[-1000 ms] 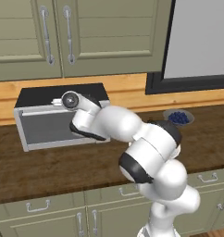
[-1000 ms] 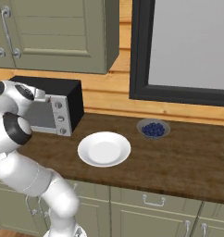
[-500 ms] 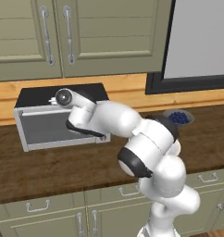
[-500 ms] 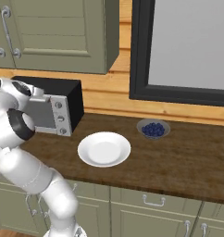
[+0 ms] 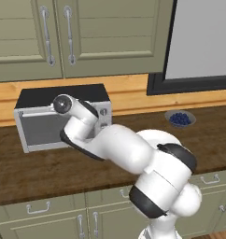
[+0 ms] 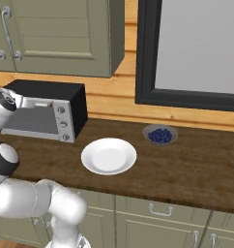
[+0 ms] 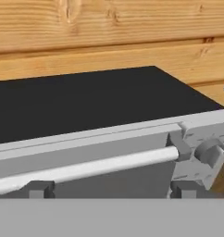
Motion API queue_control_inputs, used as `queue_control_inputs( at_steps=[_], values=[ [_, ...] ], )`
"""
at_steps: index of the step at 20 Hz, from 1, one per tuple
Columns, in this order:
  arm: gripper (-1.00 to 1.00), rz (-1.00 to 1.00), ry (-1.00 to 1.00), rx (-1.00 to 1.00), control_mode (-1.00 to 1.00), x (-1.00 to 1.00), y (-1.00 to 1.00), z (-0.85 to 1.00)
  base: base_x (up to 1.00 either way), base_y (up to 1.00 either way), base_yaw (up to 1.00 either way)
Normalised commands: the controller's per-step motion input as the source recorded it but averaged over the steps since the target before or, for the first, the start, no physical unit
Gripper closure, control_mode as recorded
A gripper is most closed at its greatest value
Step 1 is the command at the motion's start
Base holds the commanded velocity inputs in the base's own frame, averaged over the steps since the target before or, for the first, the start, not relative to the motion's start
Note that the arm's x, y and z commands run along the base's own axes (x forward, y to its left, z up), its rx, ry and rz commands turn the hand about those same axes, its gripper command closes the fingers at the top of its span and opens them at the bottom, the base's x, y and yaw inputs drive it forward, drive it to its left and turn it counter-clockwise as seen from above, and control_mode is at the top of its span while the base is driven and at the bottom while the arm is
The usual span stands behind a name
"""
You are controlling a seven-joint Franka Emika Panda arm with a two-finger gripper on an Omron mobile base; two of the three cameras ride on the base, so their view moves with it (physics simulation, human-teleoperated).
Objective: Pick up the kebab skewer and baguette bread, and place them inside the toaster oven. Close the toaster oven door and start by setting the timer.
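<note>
The toaster oven (image 5: 63, 95) stands at the back left of the counter, silver-grey with a black top (image 7: 86, 102). Its door (image 5: 40, 130) is up against the front, and the bar handle (image 7: 109, 164) runs along its top edge. My gripper (image 7: 111, 190) is open, its fingertips (image 7: 40, 189) spread wide just in front of and below that handle, with nothing between them. The top knob (image 7: 208, 152) is to the right of the handle, and all three knobs (image 6: 64, 124) line the oven's right panel. The kebab skewer and the baguette bread are out of view.
A white plate (image 6: 109, 156) with nothing on it lies on the wooden counter (image 6: 196, 169), right of the oven. A small bowl of blueberries (image 6: 160, 135) sits further right near the wall. Cabinets (image 5: 87, 32) hang above. My arm (image 5: 119, 149) crosses in front of the oven.
My hand has shifted a little to the left along the oven's upper front, and the jaws have spread slightly wider. The oven, plate and bowl have not moved.
</note>
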Motion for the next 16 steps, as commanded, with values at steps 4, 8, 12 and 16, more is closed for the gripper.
queue_control_inputs(
  at_steps=[4,8,12,16],
  values=[
    [-1.0,0.0,0.0,0.05,-1.0,-1.0,-0.43,0.0,0.0,0.0,0.0],
    [-1.0,0.02,0.0,0.01,-1.0,-1.0,-0.52,0.0,0.0,0.0,0.0],
    [-1.0,0.01,0.0,0.0,-1.0,-0.73,-0.51,0.0,0.0,0.0,0.0],
    [-1.0,0.02,0.03,-0.01,-1.0,-0.5,-0.38,-0.02,0.0,0.0,0.0]
  ],
)
